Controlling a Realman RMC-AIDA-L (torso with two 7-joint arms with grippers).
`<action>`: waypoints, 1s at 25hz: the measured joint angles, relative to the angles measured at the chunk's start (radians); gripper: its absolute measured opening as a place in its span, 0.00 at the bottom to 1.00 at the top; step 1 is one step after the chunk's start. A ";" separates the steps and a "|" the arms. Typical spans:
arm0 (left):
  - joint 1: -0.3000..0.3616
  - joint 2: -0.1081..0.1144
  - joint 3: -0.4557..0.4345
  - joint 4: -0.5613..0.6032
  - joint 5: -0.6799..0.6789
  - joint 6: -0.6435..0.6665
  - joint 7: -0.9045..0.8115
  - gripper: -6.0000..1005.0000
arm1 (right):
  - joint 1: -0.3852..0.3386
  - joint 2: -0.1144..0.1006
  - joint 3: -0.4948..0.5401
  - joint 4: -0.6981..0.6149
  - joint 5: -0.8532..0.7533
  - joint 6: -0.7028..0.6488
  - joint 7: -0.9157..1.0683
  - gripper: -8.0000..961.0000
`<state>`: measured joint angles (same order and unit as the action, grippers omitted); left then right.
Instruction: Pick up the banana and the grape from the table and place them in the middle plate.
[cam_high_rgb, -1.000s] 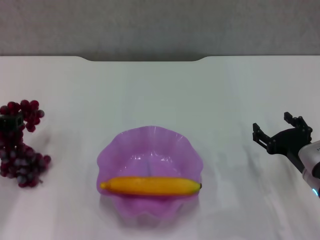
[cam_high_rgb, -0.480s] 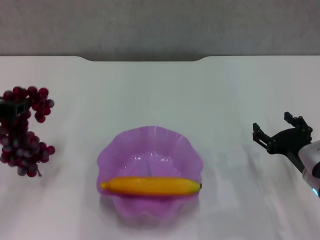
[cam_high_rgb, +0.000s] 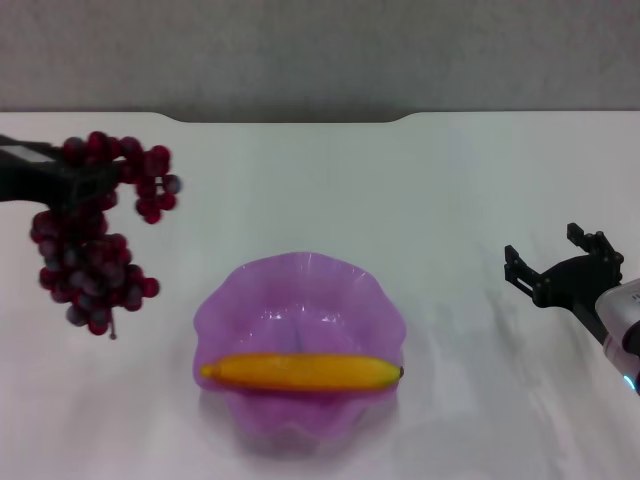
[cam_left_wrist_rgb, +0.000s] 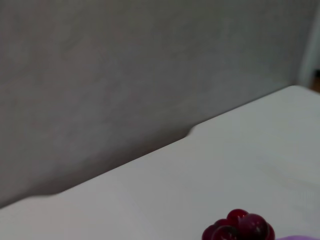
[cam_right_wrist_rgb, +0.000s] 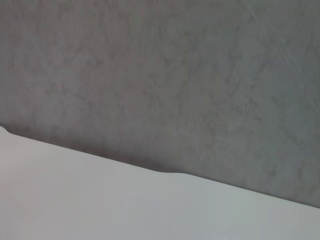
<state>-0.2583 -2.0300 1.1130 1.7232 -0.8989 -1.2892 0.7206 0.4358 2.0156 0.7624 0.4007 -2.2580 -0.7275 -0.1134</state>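
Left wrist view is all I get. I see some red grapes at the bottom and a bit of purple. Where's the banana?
Observer: The banana already lies across the near part of the middle plate, that purple dish.
Operator: Are the grapes on the table?
Observer: No. The grape bunch hangs in the air from the left claw, to the plate's left and not over it.
Operator: What's the other arm doing?
Observer: The right claw is far out on the right over the table, open, holding nothing.
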 joint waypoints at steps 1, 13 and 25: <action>-0.003 -0.001 0.002 0.019 -0.013 -0.021 0.007 0.32 | 0.000 0.000 0.000 0.000 0.000 0.000 0.000 0.94; -0.015 -0.008 0.137 0.038 -0.168 -0.039 0.145 0.32 | 0.002 0.000 0.000 0.000 0.000 0.000 0.000 0.94; -0.027 -0.010 0.437 -0.039 -0.078 0.213 0.140 0.31 | 0.004 0.000 0.000 0.000 -0.002 -0.004 0.000 0.94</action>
<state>-0.2857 -2.0402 1.5501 1.6840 -0.9771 -1.0761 0.8603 0.4395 2.0156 0.7624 0.4008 -2.2602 -0.7311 -0.1135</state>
